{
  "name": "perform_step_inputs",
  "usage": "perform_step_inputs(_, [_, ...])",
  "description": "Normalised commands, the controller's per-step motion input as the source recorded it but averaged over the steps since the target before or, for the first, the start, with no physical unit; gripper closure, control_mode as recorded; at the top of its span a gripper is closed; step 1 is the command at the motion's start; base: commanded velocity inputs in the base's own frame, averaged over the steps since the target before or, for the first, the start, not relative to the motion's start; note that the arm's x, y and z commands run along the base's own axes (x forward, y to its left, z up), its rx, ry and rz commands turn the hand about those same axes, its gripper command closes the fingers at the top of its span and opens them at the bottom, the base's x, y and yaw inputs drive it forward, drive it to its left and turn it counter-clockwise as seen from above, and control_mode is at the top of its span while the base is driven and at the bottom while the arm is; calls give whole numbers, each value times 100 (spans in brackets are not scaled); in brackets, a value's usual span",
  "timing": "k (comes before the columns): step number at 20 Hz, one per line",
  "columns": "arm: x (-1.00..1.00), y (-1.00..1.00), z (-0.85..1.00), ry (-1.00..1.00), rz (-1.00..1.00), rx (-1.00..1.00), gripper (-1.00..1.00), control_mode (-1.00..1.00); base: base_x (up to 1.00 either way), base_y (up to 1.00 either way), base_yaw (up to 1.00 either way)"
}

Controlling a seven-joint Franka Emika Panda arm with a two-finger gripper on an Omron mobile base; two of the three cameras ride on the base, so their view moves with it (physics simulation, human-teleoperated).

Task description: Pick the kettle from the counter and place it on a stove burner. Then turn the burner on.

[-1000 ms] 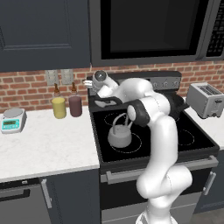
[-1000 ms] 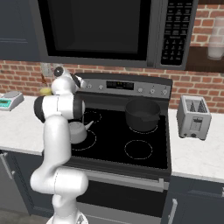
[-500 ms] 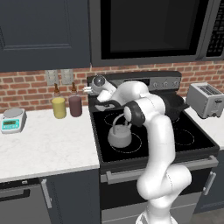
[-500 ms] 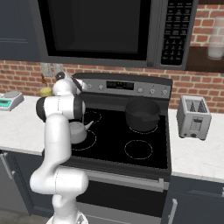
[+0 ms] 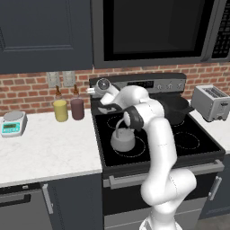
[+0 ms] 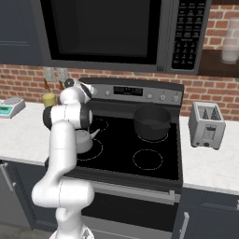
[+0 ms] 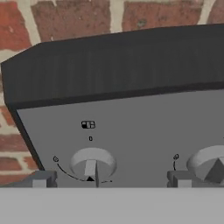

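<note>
The kettle (image 5: pixel 122 139) was a small, squat, rounded grey metal pot with a thin arched wire handle, and it sat on the stove burner (image 5: pixel 130 147), a thin white-outlined circle at the front left of the stove (image 5: pixel 197 143). The cooktop was smooth black glass, and behind it rose a flat steel back panel (image 6: pixel 135 92) carrying a row of small round knobs and a dark display. A larger dark cooking pot (image 6: pixel 151 122) stood on the rear right ring. The tabletop (image 5: pixel 45 150) to the left was white marbled stone over dark navy cabinet fronts.

The gripper (image 7: pixel 109 180) was raised well above and behind the kettle, up at the left end of the back panel, with nothing between its fingers; its two grey tips stood spread wide, one on either side of the leftmost knob (image 7: pixel 92 163). That knob was a pale, shallow cylinder with a raised bar across its face and a printed arc around it. A second knob (image 7: pixel 210 164) showed at the right edge of the hand view, cut off by the frame.

From the right base view the arm's white links covered most of the kettle, leaving only part of its body and spout (image 6: pixel 94 134). From the left base view the gripper's fingers were too small to make out.
</note>
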Motion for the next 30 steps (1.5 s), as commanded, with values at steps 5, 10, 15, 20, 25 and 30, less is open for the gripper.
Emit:
perform_step_inputs(5, [21,2,14,-7,0,0,-100,-100,0,0,0])
perform_step_inputs(10, [20,0,0,0,0,0,-100,-100,0,0,0])
perform_step_inputs(15, [20,0,0,0,0,0,100,-100,0,0,0])
perform_step_inputs(20, [15,0,0,0,0,0,100,-100,0,0,0])
perform_step_inputs(25, [18,0,0,0,0,0,100,-100,0,0,0])
perform_step_inputs(30, [28,0,0,0,0,-2,100,-100,0,0,0])
